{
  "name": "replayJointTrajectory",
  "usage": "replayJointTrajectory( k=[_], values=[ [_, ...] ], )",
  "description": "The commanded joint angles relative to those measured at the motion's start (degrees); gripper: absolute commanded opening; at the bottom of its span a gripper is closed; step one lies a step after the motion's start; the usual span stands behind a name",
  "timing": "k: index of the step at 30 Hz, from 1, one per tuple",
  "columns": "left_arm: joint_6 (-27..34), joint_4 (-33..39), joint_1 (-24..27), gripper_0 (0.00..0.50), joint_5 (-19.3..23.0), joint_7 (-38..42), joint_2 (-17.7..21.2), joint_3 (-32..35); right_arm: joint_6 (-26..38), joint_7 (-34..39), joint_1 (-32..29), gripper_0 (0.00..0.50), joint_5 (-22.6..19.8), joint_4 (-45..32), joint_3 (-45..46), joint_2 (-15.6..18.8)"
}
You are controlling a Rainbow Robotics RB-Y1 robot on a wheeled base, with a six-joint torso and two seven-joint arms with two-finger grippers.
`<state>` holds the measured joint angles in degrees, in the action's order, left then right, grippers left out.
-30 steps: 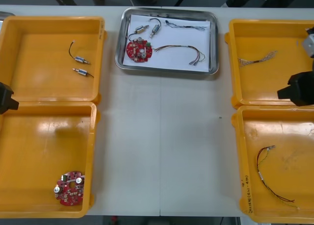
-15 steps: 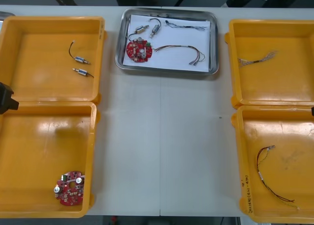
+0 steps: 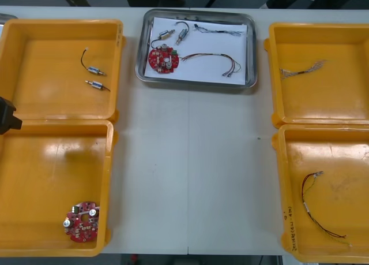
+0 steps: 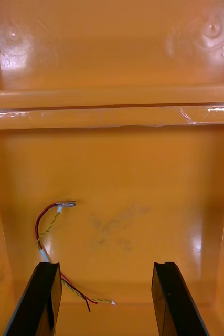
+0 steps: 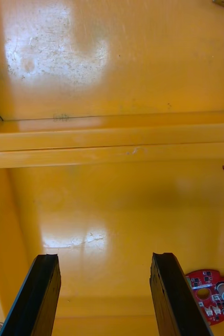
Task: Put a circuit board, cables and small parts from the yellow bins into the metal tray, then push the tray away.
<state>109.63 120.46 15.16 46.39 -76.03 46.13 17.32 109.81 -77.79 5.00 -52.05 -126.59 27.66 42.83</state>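
Observation:
The metal tray (image 3: 251, 57) sits at the table's far middle, white inside, holding a red circuit board (image 3: 162, 59), small metal parts (image 3: 172, 36), a black cable and red and yellow cables (image 3: 214, 59). My left gripper (image 5: 104, 294) is open above the near left yellow bin (image 3: 52, 161); a second red circuit board (image 5: 211, 295) lies just beside one finger, also seen from the front (image 3: 82, 221). A bit of the left arm (image 3: 7, 115) shows at the table's left edge. My right gripper (image 4: 109, 299) is open over the near right yellow bin (image 3: 334, 155), a red and yellow cable (image 4: 51, 231) by one finger.
The far left yellow bin (image 3: 34, 45) holds two small metal parts (image 3: 96, 85) and a black cable. A twisted cable (image 3: 302, 69) lies in the far right yellow bin (image 3: 323, 97). Bare table runs between the bins in front of the tray.
The right arm, seen at the right edge a second ago, has drawn back out of the front view. The left arm and everything in the tray and bins stayed put.

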Motion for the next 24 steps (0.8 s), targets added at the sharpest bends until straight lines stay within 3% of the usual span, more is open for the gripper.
replayJointTrajectory(
  k=[1, 24],
  values=[
    [0.4, 1.6, -0.8, 0.500, -0.3, 4.1, -0.4, 1.8, 0.2, 0.8, -1.6, 0.500, -0.8, -1.5, 2.1, 2.9],
    [0.4, 1.6, -0.8, 0.500, -0.3, 4.1, -0.4, 1.8, 0.2, 0.8, -1.6, 0.500, -0.8, -1.5, 2.1, 2.9]
  ],
)
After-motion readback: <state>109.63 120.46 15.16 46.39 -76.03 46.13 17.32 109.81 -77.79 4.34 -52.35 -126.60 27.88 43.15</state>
